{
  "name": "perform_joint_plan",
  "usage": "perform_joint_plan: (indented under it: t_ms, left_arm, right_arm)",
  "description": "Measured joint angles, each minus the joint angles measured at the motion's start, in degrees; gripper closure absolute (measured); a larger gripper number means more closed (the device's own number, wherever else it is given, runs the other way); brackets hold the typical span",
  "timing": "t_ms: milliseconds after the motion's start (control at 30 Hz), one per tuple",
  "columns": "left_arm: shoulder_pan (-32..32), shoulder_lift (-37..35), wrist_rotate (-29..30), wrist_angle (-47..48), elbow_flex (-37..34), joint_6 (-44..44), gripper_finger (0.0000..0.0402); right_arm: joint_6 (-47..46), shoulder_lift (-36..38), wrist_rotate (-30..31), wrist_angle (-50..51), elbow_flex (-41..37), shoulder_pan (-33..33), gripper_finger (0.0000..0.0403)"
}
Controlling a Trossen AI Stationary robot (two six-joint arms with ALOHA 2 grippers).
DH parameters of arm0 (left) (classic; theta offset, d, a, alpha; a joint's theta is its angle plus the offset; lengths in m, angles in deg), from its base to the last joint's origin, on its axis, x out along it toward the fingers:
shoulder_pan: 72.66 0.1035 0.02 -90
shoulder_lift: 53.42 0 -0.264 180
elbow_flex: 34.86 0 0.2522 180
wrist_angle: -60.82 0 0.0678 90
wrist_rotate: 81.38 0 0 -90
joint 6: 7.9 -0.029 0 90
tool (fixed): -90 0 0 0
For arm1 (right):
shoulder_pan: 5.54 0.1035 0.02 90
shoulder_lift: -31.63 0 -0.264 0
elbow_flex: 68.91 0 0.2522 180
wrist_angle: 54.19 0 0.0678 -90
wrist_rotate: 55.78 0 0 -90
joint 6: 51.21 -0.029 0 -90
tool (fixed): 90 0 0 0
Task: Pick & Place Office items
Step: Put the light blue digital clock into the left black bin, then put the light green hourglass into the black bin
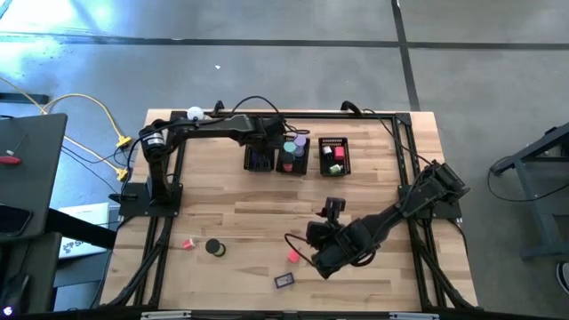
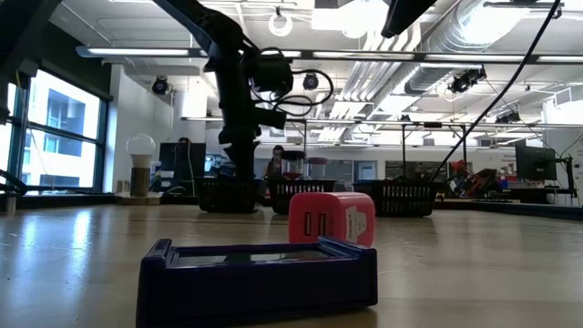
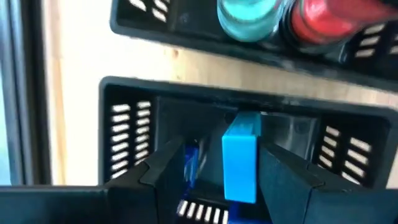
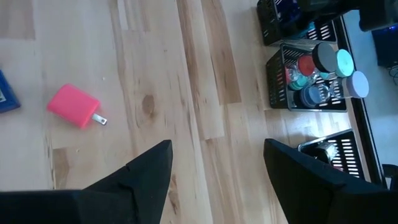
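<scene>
My left gripper (image 3: 222, 154) hangs open over the left black mesh bin (image 1: 259, 161) at the table's far side, pointing steeply down into it. A bright blue block (image 3: 240, 163) stands upright inside that bin, between the fingers. My right gripper (image 4: 217, 168) hovers open above bare wood near the table's middle (image 1: 307, 244), holding nothing. A pink block (image 1: 292, 256) and a dark blue flat piece (image 1: 284, 281) lie on the table near it. A small pink piece (image 1: 188, 243) and a black round roll (image 1: 214, 248) lie at the near left. My left gripper has one finger (image 3: 280, 171) right beside the blue block's side (image 3: 255, 168), and I cannot tell whether it touches. The other finger (image 3: 165, 171) stands apart from the block. The fingers come from above, pointing down into the bin.
The middle bin (image 1: 293, 158) holds several capped jars, teal, red and purple. The right bin (image 1: 334, 156) holds small red and green pieces. A white ball on a metal base (image 1: 194, 113) stands at the far left corner. Black frame rails (image 1: 409, 169) run along the table's edges.
</scene>
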Motion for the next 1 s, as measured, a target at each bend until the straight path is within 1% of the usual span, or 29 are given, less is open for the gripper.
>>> perform_joint_plan:
  t_ms: [233, 400, 667, 867, 933, 1000]
  left_arm:
    - [-1.23, -3.04, 0.09, -0.83, 0.00, -0.46, 0.0223]
    - [-3.02, -6.92, 3.20, -0.99, 0.00, -1.32, 0.0223]
    - [-6.18, -17.13, 3.59, -0.99, 0.02, -0.58, 0.0223]
    - [-11.03, -26.50, 3.61, 0.23, 0.04, 1.37, 0.0223]
    - [-13.02, -29.44, 3.61, 0.96, 0.04, 2.88, 0.0223]
    - [-15.14, -31.95, 3.61, 1.21, 0.04, 6.61, 0.0223]
  right_arm:
    - [0.01, 0.00, -0.23, -0.08, -0.01, -0.38, 0.0160]
    - [0.02, 0.00, -0.24, -0.08, 0.00, -0.50, 0.0160]
    - [0.02, 0.00, -0.28, -0.08, 0.00, -0.50, 0.0160]
    - [0.02, 0.00, -0.31, -0.08, 0.00, -0.50, 0.0160]
    - [0.02, 0.00, -0.31, -0.08, 0.00, -0.50, 0.0160]
    - [0.02, 0.00, -0.29, -0.08, 0.00, -0.50, 0.0160]
